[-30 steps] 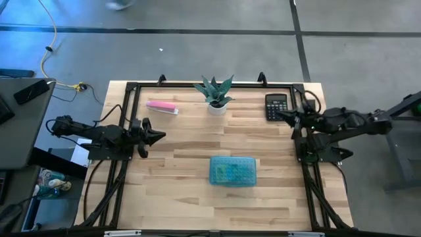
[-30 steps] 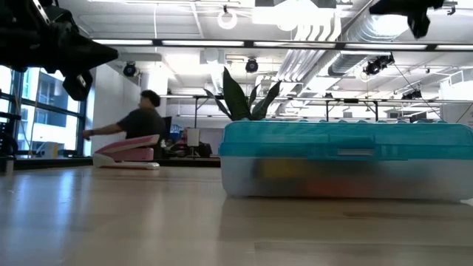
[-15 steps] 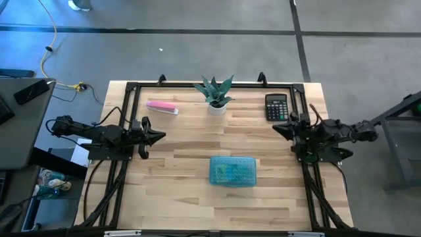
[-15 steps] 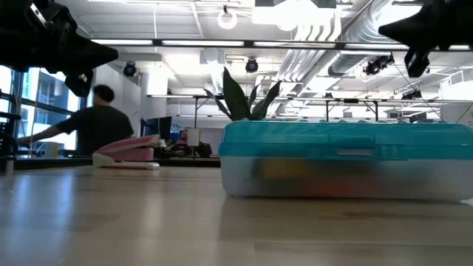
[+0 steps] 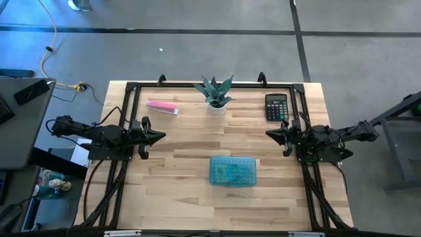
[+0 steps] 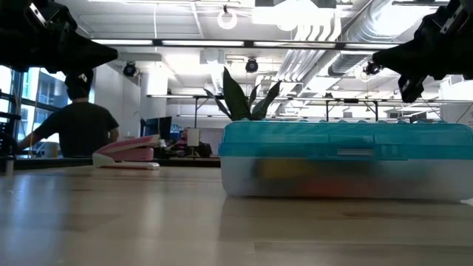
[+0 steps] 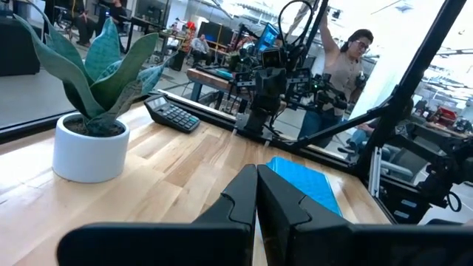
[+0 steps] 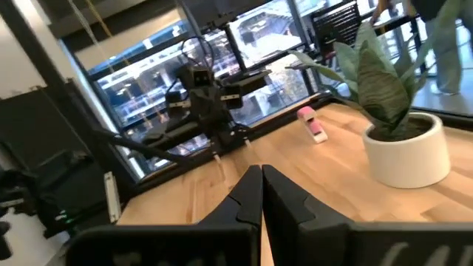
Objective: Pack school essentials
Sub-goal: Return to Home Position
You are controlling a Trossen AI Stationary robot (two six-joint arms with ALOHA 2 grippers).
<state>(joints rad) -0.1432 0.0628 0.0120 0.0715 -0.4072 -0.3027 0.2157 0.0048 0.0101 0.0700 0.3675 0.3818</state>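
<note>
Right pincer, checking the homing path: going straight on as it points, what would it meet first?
Likely the left pincer, facing it across the table; the right pincer aims between the potted plant and the blue box. Height unclear.

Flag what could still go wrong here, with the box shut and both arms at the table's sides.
1. The right gripper, shut, hangs close to the black calculator; a swing toward the back edge might nudge it.
2. The blue supply box looks closed, but whether its latch caught cannot be seen; lifted, it might spill.
The left gripper, shut, waits at the left side.
</note>
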